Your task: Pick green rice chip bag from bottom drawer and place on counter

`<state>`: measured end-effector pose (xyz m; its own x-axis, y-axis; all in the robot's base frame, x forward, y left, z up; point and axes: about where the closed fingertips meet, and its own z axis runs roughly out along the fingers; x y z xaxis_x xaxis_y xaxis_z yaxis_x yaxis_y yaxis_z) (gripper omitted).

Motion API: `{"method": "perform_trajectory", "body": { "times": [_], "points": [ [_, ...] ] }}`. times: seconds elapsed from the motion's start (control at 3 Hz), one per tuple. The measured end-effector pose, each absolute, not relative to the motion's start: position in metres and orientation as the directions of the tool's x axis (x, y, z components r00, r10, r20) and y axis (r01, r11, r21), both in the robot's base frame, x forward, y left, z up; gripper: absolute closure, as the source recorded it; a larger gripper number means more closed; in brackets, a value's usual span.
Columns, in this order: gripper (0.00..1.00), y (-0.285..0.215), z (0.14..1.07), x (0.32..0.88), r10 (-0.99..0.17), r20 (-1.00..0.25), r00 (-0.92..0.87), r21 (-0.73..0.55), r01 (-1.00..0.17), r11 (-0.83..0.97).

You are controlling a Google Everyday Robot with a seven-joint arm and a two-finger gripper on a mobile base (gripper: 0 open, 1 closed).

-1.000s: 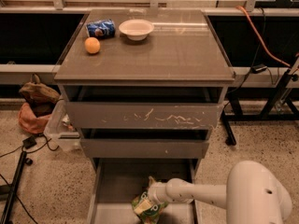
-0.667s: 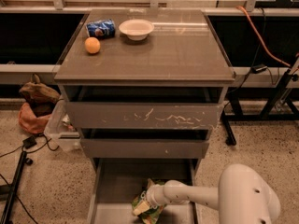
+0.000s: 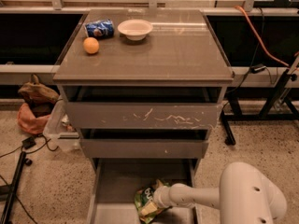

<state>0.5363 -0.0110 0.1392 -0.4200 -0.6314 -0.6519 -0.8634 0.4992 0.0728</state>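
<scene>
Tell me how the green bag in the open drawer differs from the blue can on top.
The green rice chip bag lies low in the bottom drawer; the blue can sits up on the counter. The bag is green with white lettering; the can is blue. The gripper is at the bag, far from the can. Both are small packages.

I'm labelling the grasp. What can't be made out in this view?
Camera view:
- The gripper, at the green rice chip bag in the bottom drawer: its hold is hidden by its own wrist.
- Bag's right side: covered by the gripper.
- Drawer's front end: cut off by the lower edge.
- The crushed blue can on the counter: lettering too small.
</scene>
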Motion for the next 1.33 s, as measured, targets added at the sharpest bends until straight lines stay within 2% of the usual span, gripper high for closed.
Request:
{"method": "perform_trajectory", "body": {
  "times": [0.33,1.33],
  "points": [
    [0.19,-0.0303,0.1449,0.531,-0.627,-0.649,-0.432,0.057,-0.849,0.525],
    [0.88,-0.0394,0.1547,0.5269,-0.601,-0.664,-0.445,0.062,-0.833,0.549]
  ]
}}
